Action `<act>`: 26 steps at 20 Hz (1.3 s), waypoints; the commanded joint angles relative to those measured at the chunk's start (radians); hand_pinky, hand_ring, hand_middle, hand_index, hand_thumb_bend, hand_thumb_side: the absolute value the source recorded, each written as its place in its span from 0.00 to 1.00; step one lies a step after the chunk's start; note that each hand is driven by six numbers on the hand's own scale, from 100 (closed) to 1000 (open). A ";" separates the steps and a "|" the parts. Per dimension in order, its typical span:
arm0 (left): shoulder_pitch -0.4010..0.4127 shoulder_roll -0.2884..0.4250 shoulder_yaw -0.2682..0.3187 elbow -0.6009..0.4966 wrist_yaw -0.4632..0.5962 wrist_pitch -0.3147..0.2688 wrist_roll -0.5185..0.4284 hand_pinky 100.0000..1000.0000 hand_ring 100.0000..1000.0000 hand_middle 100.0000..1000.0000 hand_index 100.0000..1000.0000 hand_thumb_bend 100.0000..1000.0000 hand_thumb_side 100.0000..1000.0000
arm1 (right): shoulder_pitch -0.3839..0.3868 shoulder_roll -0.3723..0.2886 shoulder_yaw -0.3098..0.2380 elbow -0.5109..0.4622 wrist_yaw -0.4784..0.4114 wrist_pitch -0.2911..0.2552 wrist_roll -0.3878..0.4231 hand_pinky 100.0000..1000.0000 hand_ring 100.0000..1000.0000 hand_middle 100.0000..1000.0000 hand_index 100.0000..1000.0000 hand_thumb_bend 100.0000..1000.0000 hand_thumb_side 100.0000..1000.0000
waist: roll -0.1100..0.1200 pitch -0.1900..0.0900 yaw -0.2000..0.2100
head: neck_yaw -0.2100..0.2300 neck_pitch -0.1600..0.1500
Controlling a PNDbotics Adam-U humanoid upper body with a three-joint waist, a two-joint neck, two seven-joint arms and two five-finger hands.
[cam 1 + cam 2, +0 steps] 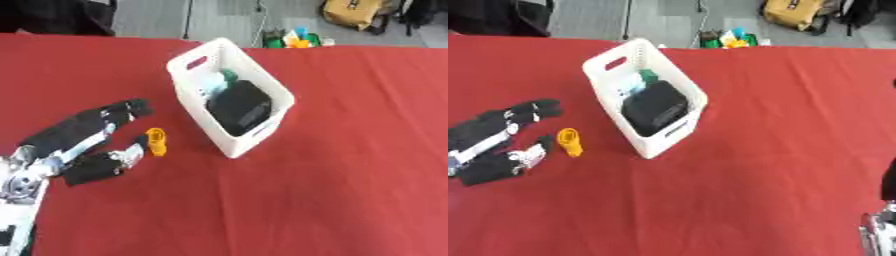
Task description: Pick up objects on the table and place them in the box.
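Note:
A small orange object (pixel 156 141) lies on the red table just left of the white box (pixel 262 85). The box holds a large black item (pixel 240 107) and some green and pale things at its far end. My left hand (pixel 92 142) is just above the table to the left, fingers stretched out and open, the thumb tip right beside the orange object and the fingers apart above it. It holds nothing. Of my right arm only a black and silver part (pixel 883 220) shows at the lower right edge; the hand itself is out of sight.
The red table (pixel 350 175) stretches wide to the right and front of the box. Beyond its far edge, on the floor, stand a yellow bag (pixel 354 12) and some small coloured things (pixel 296 39).

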 commanded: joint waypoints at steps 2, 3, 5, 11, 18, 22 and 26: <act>-0.019 0.034 0.011 -0.008 -0.025 -0.010 0.023 1.00 1.00 1.00 1.00 0.00 1.00 | 0.000 -0.013 0.001 -0.023 -0.009 0.002 0.006 0.73 0.72 0.60 0.72 0.00 0.98 | 0.004 -0.021 -0.003 | 0.003 -0.014; -0.020 0.036 0.009 -0.003 -0.026 -0.012 0.029 1.00 1.00 1.00 1.00 0.00 1.00 | 0.000 -0.012 0.001 -0.023 -0.009 0.002 0.007 0.73 0.72 0.60 0.72 0.00 0.98 | 0.004 -0.021 -0.004 | 0.004 -0.014; -0.022 0.037 0.008 0.008 -0.018 -0.015 0.039 1.00 1.00 1.00 1.00 0.00 1.00 | 0.001 -0.012 0.000 -0.023 -0.008 0.003 0.007 0.73 0.72 0.60 0.72 0.00 0.98 | 0.004 -0.020 -0.005 | 0.004 -0.015; -0.021 0.029 0.005 0.067 0.151 -0.026 0.183 1.00 1.00 1.00 1.00 0.22 1.00 | 0.000 -0.009 0.001 -0.023 -0.008 0.007 0.011 0.73 0.72 0.60 0.72 0.00 0.99 | 0.006 -0.016 -0.007 | 0.006 -0.019; -0.025 0.021 -0.004 0.133 0.216 -0.010 0.228 1.00 1.00 1.00 1.00 0.31 1.00 | 0.000 -0.006 0.001 -0.023 -0.010 0.007 0.014 0.73 0.72 0.60 0.72 0.00 0.99 | 0.003 -0.012 -0.009 | 0.007 -0.025; -0.035 0.027 -0.015 0.152 0.246 -0.001 0.163 1.00 1.00 1.00 1.00 0.30 1.00 | 0.001 -0.006 0.002 -0.023 -0.013 0.007 0.017 0.72 0.72 0.60 0.72 0.00 0.99 | 0.003 -0.012 -0.009 | 0.009 -0.025; -0.044 0.031 -0.010 0.152 0.259 0.017 0.109 1.00 1.00 1.00 1.00 0.29 1.00 | 0.001 -0.005 0.003 -0.023 -0.016 0.008 0.021 0.72 0.72 0.60 0.72 0.00 0.99 | 0.003 -0.013 -0.008 | 0.010 -0.027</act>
